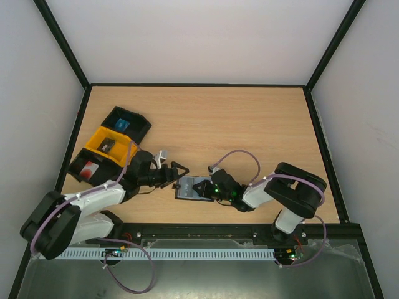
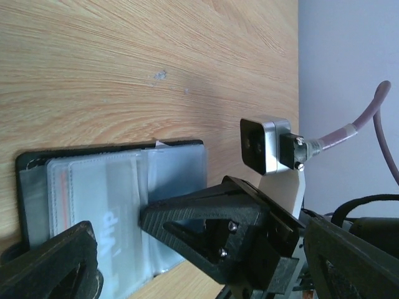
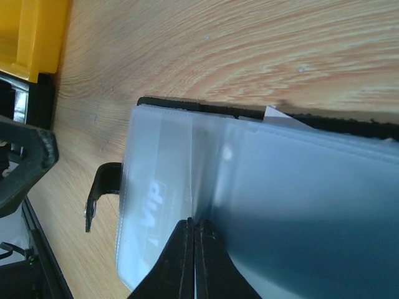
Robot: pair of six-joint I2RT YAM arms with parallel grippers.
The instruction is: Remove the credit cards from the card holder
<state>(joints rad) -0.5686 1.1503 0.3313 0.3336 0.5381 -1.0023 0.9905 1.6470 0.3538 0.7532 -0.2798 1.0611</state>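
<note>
One card (image 3: 156,187) reads "VIP", inside card holder (image 3: 280,187).

trays (image 1: 93,143) crowd L, R gripper (image 3: 194,232) over card holder (image 1: 184,190), table (image 1: 249,124) open beyond

Lab test cell — white walls (image 1: 187,37), black frame (image 1: 62,43).

Bright even light, soft shadows, wrist foregrounds blurred
</note>
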